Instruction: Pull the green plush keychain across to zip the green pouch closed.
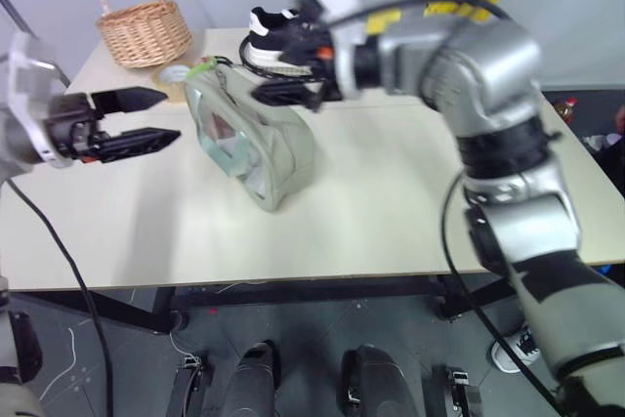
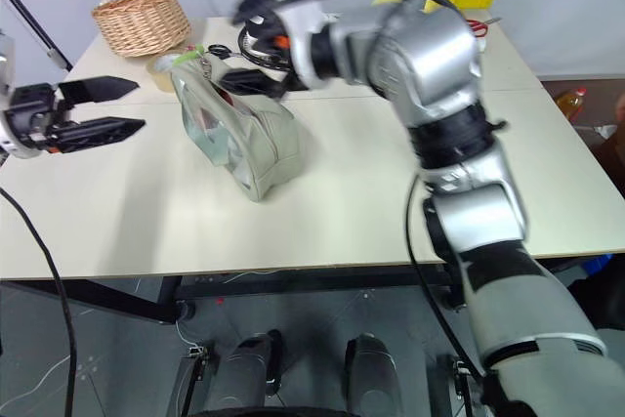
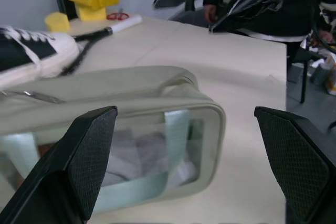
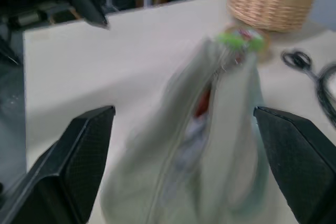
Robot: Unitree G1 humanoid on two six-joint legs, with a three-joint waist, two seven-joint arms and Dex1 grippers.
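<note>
— Soft sage fabric, that green pouch (image 1: 252,144); it lies on the table (image 1: 391,202) just in front of the wicker basket (image 1: 146,31). It looks light and floppy, likely to slide or buckle when tugged.

— Where should the robot take hold?

— At the green plush keychain (image 4: 237,40), on the pouch's end nearest the basket. It is small and squashy, so a pinch low by the chain seems safest.

— And the grippers?

— Left gripper (image 1: 146,119) waits beside the pouch, fingers spread, holding nothing. Right gripper (image 1: 288,90) hovers above the pouch, also spread and empty.
</note>
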